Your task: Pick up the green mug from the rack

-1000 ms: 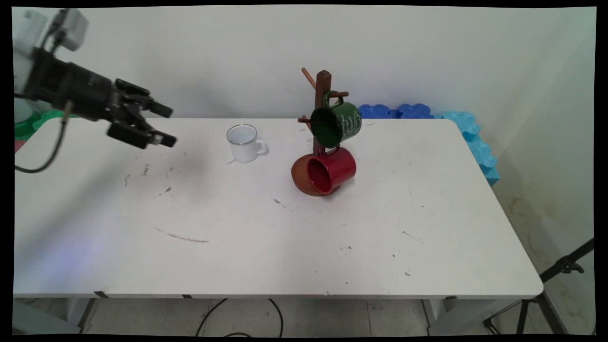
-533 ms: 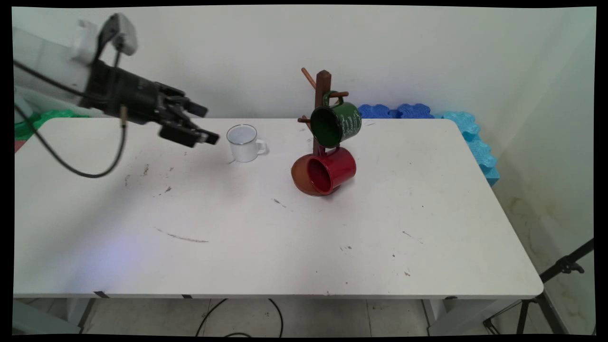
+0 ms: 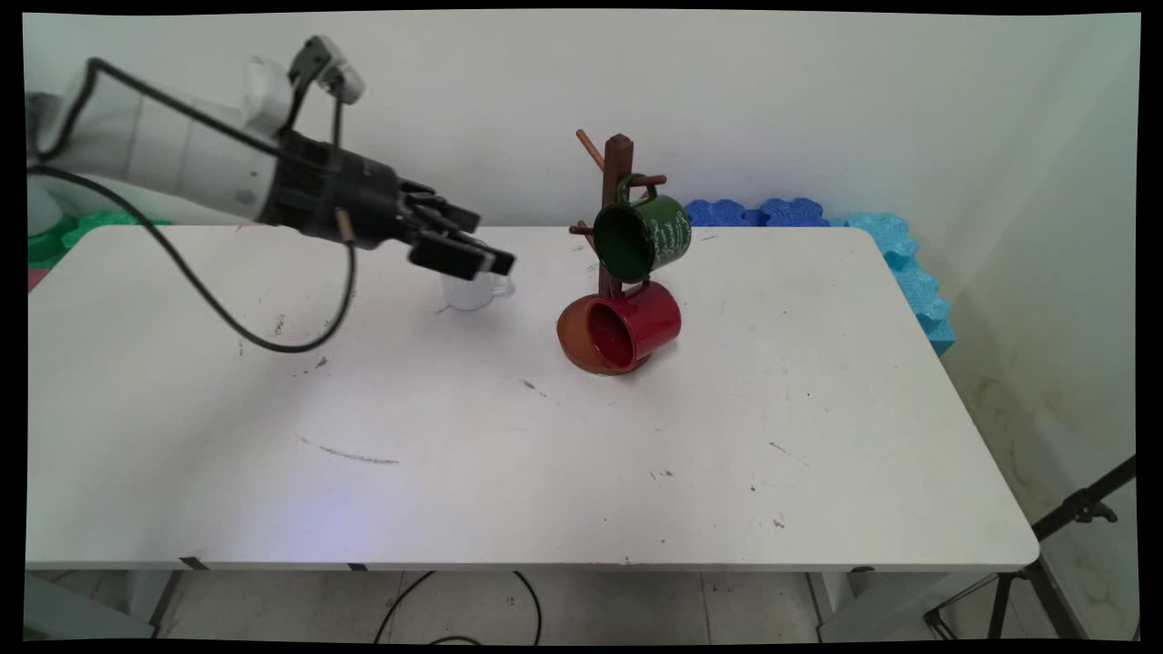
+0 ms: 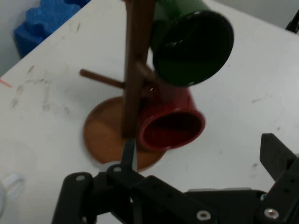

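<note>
My gripper (image 3: 489, 242) is open and empty, hovering above the table's back left, pointing right. It hangs in front of a white enamel mug (image 3: 468, 292), hiding the mug's upper half. To its right stands a wooden mug tree (image 3: 618, 173) on a round brown base (image 3: 572, 341). A green mug (image 3: 643, 238) hangs from an upper peg and a red mug (image 3: 633, 327) from a lower one, mouths facing left. The hand view looks at the tree (image 4: 135, 70) with the green mug (image 4: 191, 46) and the red mug (image 4: 170, 126); the gripper (image 4: 201, 158) stands short of them, and the white mug (image 4: 7, 189) shows at the lower left.
Blue foam pieces (image 3: 895, 245) lie along the table's back right edge and corner. Green foam (image 3: 54, 236) sits beyond the left end. A black tripod (image 3: 1045, 563) stands on the floor at the lower right. The white table (image 3: 545, 454) carries scuff marks.
The gripper has travelled right along the back of the table, from the far left to in front of the white mug. It stays open. The mugs and tree have not moved.
</note>
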### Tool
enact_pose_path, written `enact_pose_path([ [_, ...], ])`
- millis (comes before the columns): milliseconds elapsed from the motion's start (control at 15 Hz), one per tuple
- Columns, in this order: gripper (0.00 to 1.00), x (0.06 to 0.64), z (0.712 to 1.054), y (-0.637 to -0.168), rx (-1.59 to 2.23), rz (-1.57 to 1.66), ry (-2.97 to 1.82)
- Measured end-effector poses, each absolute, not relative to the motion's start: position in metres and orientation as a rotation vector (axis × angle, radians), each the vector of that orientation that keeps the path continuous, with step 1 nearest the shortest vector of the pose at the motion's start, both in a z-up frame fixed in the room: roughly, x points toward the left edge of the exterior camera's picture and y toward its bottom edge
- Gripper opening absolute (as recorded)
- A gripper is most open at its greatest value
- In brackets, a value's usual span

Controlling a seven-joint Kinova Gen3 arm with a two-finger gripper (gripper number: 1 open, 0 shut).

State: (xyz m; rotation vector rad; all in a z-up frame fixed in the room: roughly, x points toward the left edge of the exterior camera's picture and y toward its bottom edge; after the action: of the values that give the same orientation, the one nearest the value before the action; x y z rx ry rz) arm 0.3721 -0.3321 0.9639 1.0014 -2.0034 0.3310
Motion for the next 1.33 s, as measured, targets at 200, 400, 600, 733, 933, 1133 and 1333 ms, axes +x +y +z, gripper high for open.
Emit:
enact_pose_path([
  [200,1.0,0.347,0.958,-0.335,1.022,0.302,-1.934],
  [400,1.0,0.326,0.95,-0.336,1.034,0.284,-1.875],
  [600,1.0,0.31,0.942,-0.337,1.042,0.279,-1.832],
  [733,1.0,0.302,0.937,-0.339,1.047,0.281,-1.809],
  [933,1.0,0.287,0.927,-0.344,1.061,0.29,-1.77],
  [1133,1.0,0.277,0.917,-0.348,1.072,0.299,-1.739],
  [1333,1.0,0.267,0.908,-0.351,1.079,0.303,-1.715],
])
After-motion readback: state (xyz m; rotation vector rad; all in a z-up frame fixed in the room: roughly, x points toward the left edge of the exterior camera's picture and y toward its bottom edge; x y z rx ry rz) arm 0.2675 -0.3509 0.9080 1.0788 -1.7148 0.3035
